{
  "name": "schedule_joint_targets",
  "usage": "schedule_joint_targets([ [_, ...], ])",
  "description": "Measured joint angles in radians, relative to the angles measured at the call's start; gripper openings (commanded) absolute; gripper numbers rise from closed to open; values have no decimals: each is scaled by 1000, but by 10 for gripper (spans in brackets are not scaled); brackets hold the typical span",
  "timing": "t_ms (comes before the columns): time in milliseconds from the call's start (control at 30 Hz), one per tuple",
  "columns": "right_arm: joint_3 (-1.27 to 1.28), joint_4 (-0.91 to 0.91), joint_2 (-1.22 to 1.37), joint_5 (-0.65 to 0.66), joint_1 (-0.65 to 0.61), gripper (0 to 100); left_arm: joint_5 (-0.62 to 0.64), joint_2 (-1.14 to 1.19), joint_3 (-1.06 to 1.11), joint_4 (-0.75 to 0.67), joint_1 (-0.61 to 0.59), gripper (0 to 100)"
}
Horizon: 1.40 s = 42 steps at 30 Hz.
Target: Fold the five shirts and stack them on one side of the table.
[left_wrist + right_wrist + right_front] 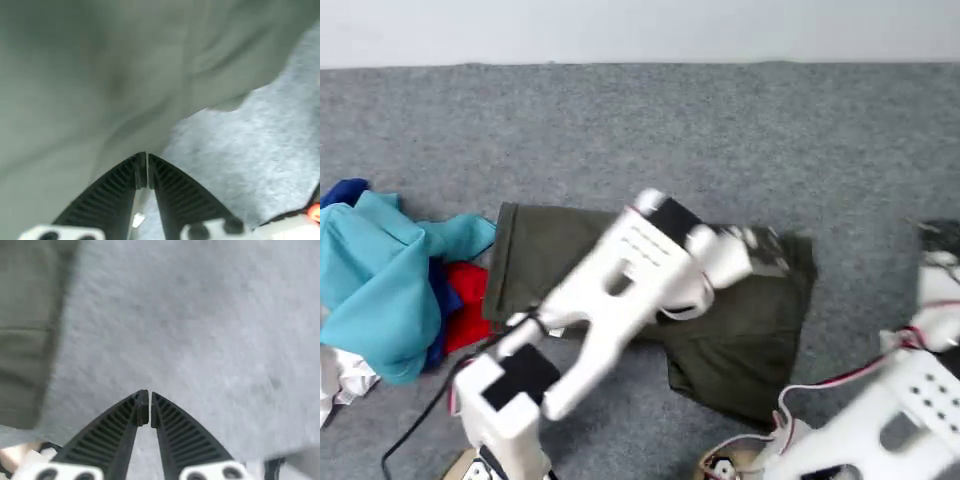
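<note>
From the high view, the olive shirt point(740, 320) lies spread over the middle of the grey table point(720, 130), its near right part sticking out toward the near side like a sleeve; my left arm point(620, 290) stretches from the near left corner across it, and my left gripper point(760, 250) sits above the shirt's far right corner, too blurred here to read its fingers. At the table's left side the other shirts lie in a loose heap: a teal shirt point(380, 280) on top, a blue shirt point(345, 190) and a red shirt point(470, 300) showing from under it, a white shirt point(340, 375) at the near edge. My right arm point(910, 390) stands at the near right corner, beside the olive shirt but off it.

From the left wrist view, my left gripper point(142, 162) has its fingertips pressed together with barely a slit between; the olive shirt point(100, 75) lies right at the tips, with bare table point(250, 150) to one side; whether any cloth is pinched I cannot tell.

From the right wrist view, my right gripper point(145, 400) is likewise closed to a thin line, gripping nothing, above bare table point(200, 315); the olive shirt's point(25, 315) edge lies off to one side, apart from the fingertips.
</note>
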Motion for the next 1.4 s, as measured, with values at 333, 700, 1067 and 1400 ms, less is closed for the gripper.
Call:
schedule_joint_targets([
  [333,0,0,0,114,276,9,28,35,0,-43,227,216],
  [700,0,44,0,117,296,9,44,164,-34,-57,275,242],
  [1067,0,48,0,117,295,9,46,376,-173,-83,275,201],
  [1400,0,48,0,117,298,9,46,468,-242,-89,276,36],
])
